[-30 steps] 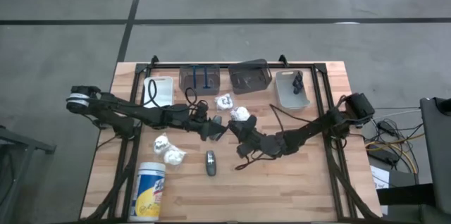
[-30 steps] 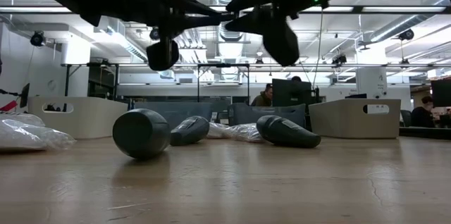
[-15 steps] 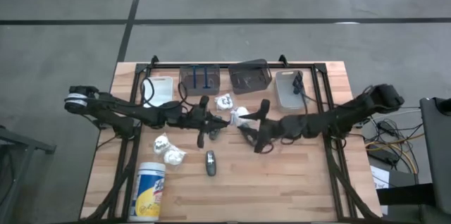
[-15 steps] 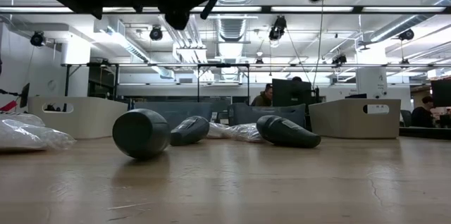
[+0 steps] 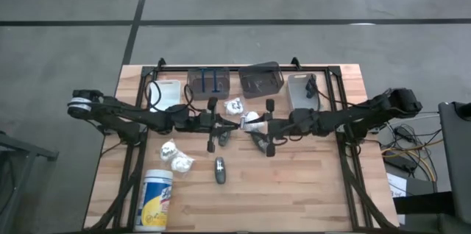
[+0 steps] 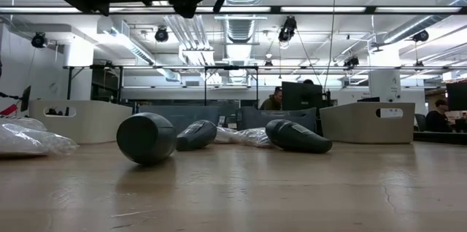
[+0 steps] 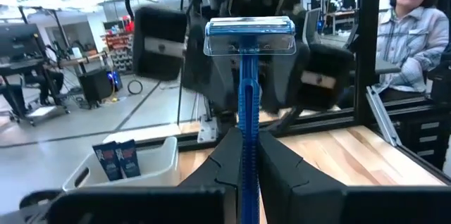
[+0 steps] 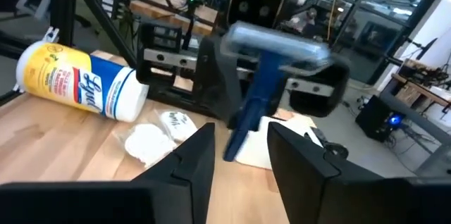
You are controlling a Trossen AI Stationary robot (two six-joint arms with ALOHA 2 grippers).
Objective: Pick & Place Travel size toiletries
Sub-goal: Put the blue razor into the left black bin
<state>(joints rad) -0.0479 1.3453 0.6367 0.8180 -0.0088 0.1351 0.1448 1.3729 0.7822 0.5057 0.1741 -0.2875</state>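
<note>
Handover looks like your step: the left hand [image 7: 243, 160] is clamped on a blue razor [image 7: 248, 76], upright above mid-surface, facing the right hand [image 8: 239, 160], whose fingers stand apart. Next, ease the right hand round the handle before the left lets go.

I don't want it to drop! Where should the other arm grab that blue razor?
The thin blue plastic razor stands head-up, pinched low on its handle by the left gripper. The open right gripper, facing it, should probably close on the bare handle stretch below the wide capped head, coming straight from opposite.
</note>
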